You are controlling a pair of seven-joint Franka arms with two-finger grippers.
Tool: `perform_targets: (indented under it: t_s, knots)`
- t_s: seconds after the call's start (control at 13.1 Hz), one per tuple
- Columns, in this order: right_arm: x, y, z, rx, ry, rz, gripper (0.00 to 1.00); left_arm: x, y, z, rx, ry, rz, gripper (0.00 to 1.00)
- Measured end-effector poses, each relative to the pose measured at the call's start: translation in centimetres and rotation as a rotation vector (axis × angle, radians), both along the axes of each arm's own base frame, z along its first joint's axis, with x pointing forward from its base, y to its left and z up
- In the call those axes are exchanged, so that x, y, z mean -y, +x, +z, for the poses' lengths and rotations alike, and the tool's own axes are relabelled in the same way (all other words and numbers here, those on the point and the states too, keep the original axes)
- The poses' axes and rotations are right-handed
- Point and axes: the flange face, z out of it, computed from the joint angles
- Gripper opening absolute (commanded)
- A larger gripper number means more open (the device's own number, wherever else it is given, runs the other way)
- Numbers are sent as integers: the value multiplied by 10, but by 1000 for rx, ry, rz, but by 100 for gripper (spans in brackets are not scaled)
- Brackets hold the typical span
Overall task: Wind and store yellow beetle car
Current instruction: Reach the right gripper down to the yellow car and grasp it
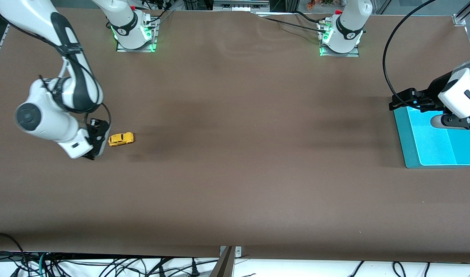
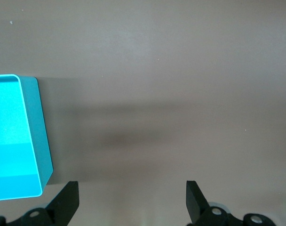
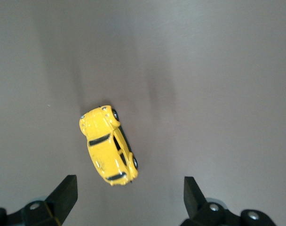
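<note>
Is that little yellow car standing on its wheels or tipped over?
On its wheels: the yellow beetle car shows its roof upward in the right wrist view, resting on the table.

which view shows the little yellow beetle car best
The right wrist view: the small bright-yellow beetle-shaped toy car shows large from above, with roof, dark windows and wheels, between the open right gripper fingers. The front view shows it only as a tiny yellow shape on the brown table. The left wrist view misses it.

arms: white shells, black joints | bases: green lights | cables: black
</note>
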Motion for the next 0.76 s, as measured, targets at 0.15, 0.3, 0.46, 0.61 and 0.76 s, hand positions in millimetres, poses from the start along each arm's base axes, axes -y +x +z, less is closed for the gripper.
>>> perform_targets:
  t_s: [0.15, 0.3, 0.46, 0.61, 0.76]
  knots:
    - [0, -26, -29, 9, 3, 52, 100, 1, 0, -1, 10, -20, -135, 100]
    - [0, -38, -37, 14, 4, 74, 100, 1, 0, -8, 10, -48, -301, 100]
    - [0, -49, -44, 47, 5, 101, 98, 1, -1, -23, -11, -67, -387, 100]
    - [0, -55, -50, 60, 5, 114, 92, 4, -3, -40, -42, -85, -448, 100]
    - [-3, -55, -49, 68, 7, 127, 88, 13, -6, -52, -57, -109, -548, 100]
